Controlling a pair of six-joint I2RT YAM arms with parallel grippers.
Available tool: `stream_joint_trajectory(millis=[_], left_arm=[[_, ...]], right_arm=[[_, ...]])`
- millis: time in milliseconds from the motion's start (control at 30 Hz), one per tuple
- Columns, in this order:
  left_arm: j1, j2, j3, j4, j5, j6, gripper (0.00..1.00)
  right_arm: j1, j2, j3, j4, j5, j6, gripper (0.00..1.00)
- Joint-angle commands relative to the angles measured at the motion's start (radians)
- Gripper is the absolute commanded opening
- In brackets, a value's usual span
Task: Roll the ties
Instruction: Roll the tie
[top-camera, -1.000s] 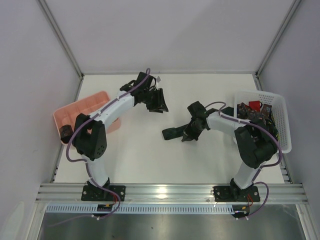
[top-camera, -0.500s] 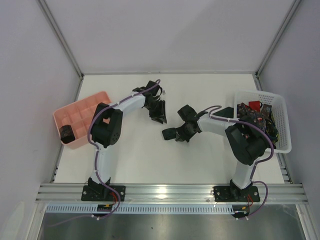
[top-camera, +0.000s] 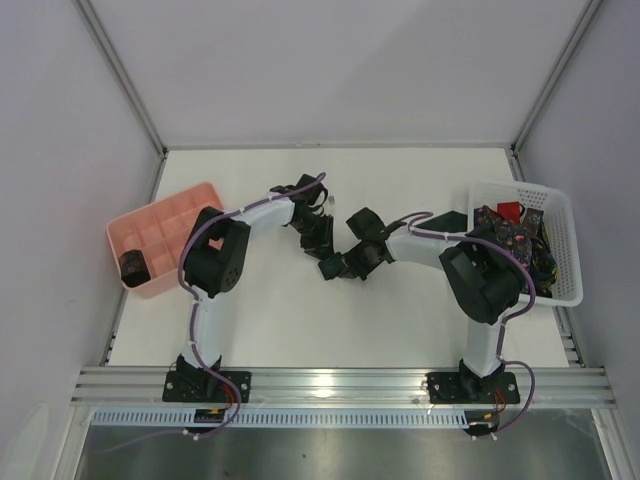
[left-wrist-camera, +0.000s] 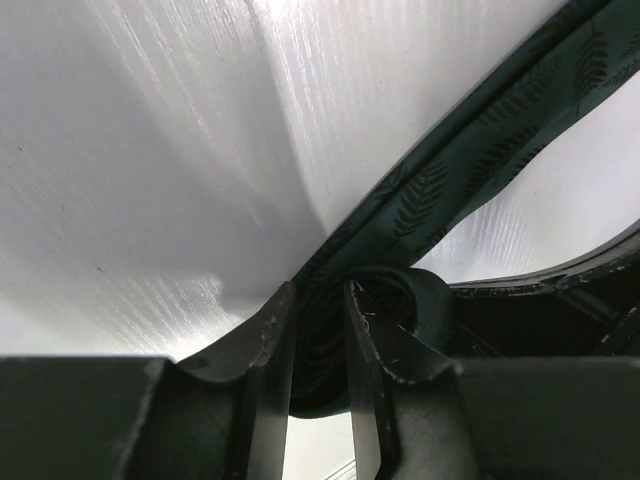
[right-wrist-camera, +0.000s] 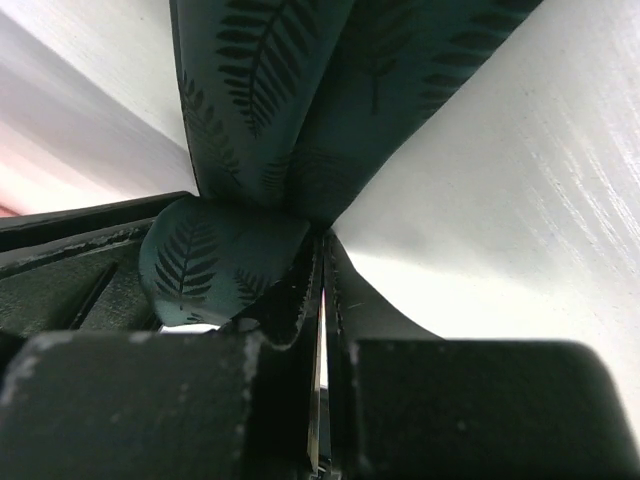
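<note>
On the flat white table (top-camera: 400, 320) sit a pink plastic box tray (top-camera: 163, 214) at left, a white holey plastic basket (top-camera: 562, 262) at right, and a dark green cloth tie (top-camera: 332, 268) between them.

dark green fabric tie (right-wrist-camera: 270, 80): black fern-leaf print
pink plastic compartment tray (top-camera: 160, 212): plain pink
white lattice plastic basket (top-camera: 560, 215): white
red fabric tie (top-camera: 508, 211): solid red
smooth flat table (top-camera: 300, 310): white
</note>
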Motion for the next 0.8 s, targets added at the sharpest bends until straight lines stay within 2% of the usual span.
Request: stream_joint_trajectory(millis=[0, 133, 267, 367, 467, 533, 633, 767], left_arm=[[-0.004, -0.059, 0.001, -0.008, 0.002, 0.021, 0.31], [0.014, -0.062, 0.038, -0.029, -0.076, 0.016, 0.36], [0.043, -0.079, 0.087, -0.054, -0.143, 0.03, 0.47], [0.069, -0.129, 0.078, -0.049, -0.18, 0.027, 0.58], [0.092, -0.205, 0.038, -0.046, -0.217, 0.015, 0.64], [0.106, -0.282, -0.026, -0.034, -0.22, 0.001, 0.64], [0.112, -0.363, -0.152, -0.005, -0.167, -0.047, 0.64], [0.111, -0.511, -0.383, 0.098, -0.059, -0.169, 0.61]], right_arm=[[-0.002, -0.025, -0.03, 0.012, 0.017, 0.019, 0.0], [-0.014, -0.074, -0.073, -0.002, 0.026, -0.05, 0.0], [-0.042, -0.117, -0.08, -0.052, 0.043, -0.187, 0.0], [-0.059, -0.16, -0.074, -0.068, 0.061, -0.343, 0.0], [-0.069, -0.18, -0.044, -0.085, 0.056, -0.548, 0.02], [-0.089, -0.165, 0.021, -0.109, 0.008, -0.712, 0.03], [-0.114, -0.113, 0.127, -0.156, -0.075, -0.873, 0.05], [-0.122, -0.025, 0.27, -0.212, -0.173, -1.003, 0.13]])
